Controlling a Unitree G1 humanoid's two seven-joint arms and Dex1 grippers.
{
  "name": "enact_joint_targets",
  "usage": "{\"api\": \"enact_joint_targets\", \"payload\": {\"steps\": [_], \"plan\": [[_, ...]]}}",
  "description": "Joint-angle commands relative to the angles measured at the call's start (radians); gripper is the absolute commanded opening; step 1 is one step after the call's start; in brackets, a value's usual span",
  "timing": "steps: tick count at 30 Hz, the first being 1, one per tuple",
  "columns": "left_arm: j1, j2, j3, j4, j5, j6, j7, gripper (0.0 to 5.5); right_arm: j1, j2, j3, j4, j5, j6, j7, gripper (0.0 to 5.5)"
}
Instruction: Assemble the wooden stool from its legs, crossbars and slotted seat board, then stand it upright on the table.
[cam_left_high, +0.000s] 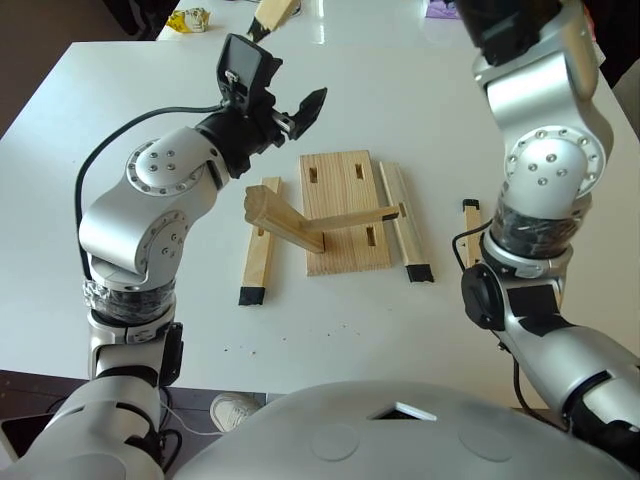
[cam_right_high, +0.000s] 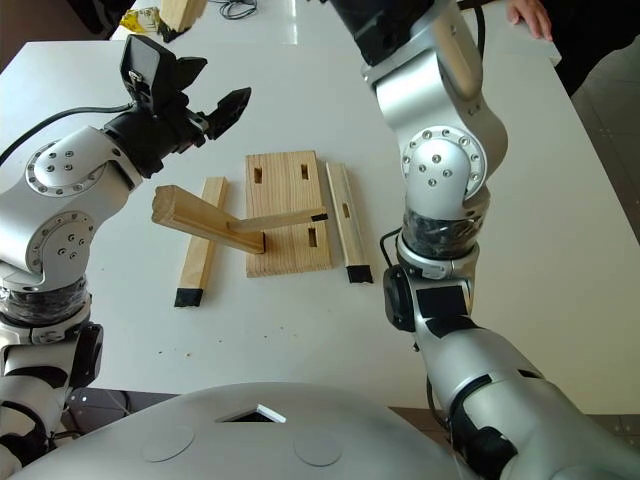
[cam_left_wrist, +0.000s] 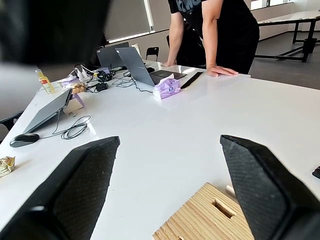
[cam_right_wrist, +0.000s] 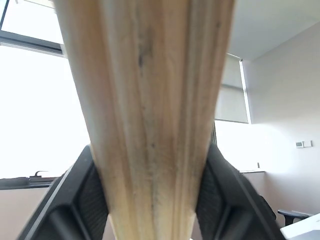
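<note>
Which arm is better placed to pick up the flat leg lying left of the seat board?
Left. The left gripper is open, empty and hovers near that leg; the right gripper is shut on a wooden piece.

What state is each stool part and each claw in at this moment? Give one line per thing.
Seat board: lying flat, one leg fitted.
Leg with crossbar: standing in a slot of the board.
Left leg: lying flat.
Right leg: lying flat.
Left claw: open, empty.
Right claw: shut on wooden piece.
</note>
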Motion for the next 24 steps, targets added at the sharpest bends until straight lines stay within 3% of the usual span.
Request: {"api": "enact_joint_targets", "payload": {"steps": [1,10,14,17,20,24], "plan": [[-0.039,0.008,0.073,0.022,0.000,-0.007,-0.011,3.74,0.122,-0.076,0.035,-0.025,-0.031,0.041,0.052,2.04],[-0.003,0.012,0.094,0.007,0.025,-0.009,-0.019,3.74,0.169,-0.147,0.042,-0.030,-0.031,0.084,0.077,2.04],[0.042,-0.005,0.079,-0.025,0.008,-0.010,-0.039,3.74,0.097,-0.115,-0.020,0.000,0.023,0.087,0.020,2.04],[0.138,0.026,0.068,0.017,0.071,-0.041,-0.044,3.74,0.036,-0.155,-0.077,0.013,0.033,0.073,0.035,2.04],[0.187,0.020,0.114,0.079,0.123,-0.053,0.008,3.74,0.038,-0.288,-0.108,0.038,0.041,0.092,0.193,2.04],[0.160,-0.082,0.179,0.089,0.131,-0.082,0.097,3.74,0.161,-0.531,-0.076,0.090,0.000,0.077,0.575,2.04]]}}
